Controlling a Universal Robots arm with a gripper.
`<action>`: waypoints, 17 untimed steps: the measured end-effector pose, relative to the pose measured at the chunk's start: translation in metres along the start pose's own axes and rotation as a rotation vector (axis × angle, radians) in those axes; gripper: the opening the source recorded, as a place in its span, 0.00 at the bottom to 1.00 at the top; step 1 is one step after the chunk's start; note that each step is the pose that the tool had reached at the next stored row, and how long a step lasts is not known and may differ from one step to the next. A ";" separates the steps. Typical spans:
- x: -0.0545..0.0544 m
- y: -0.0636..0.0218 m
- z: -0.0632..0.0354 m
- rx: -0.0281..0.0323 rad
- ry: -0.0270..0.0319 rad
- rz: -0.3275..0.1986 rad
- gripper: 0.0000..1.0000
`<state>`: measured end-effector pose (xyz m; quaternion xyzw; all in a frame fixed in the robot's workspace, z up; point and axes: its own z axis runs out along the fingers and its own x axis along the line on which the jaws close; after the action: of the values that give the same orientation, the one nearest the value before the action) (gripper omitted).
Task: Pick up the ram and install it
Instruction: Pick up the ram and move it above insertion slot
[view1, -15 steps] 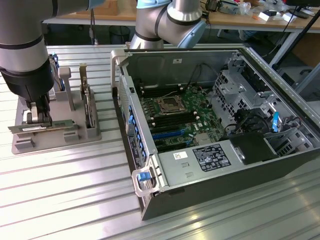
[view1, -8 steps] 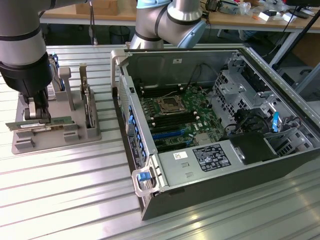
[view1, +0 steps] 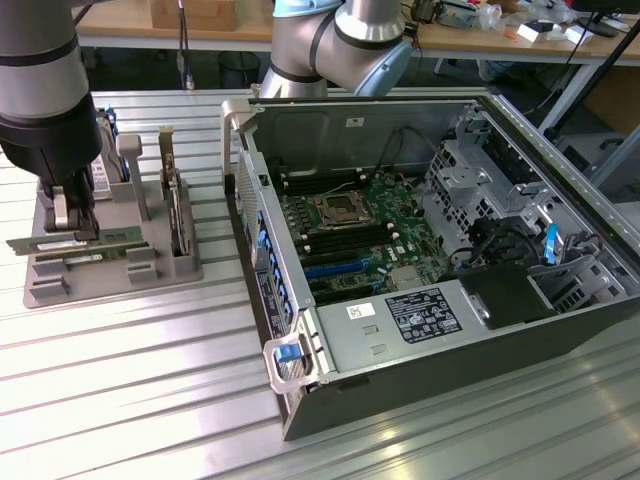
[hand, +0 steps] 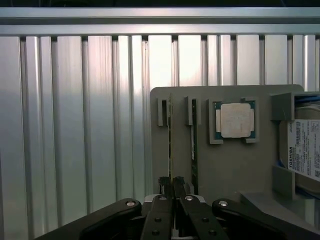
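Green ram, long, thin, edge-on, clamped between fingers.

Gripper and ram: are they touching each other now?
Touching. In the wrist view the gripper is closed on the thin edge of the ram, with no gap on either side.

Arm reaches across to the exterior view's left. Wrist is vertical, pincer pointing straight down. In the wrist view, the pincer jaws are nearly together, clamped on the ram edge.
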<state>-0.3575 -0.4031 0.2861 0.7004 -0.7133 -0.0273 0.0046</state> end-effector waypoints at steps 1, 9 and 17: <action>0.000 0.0000 -0.0005 0.0001 -0.0002 0.000 0.12; 0.000 0.0002 -0.0048 0.0001 -0.0001 0.000 0.12; 0.000 0.0003 -0.0060 0.0000 -0.0001 0.000 0.12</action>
<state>-0.3575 -0.4031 0.2921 0.7004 -0.7133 -0.0273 0.0045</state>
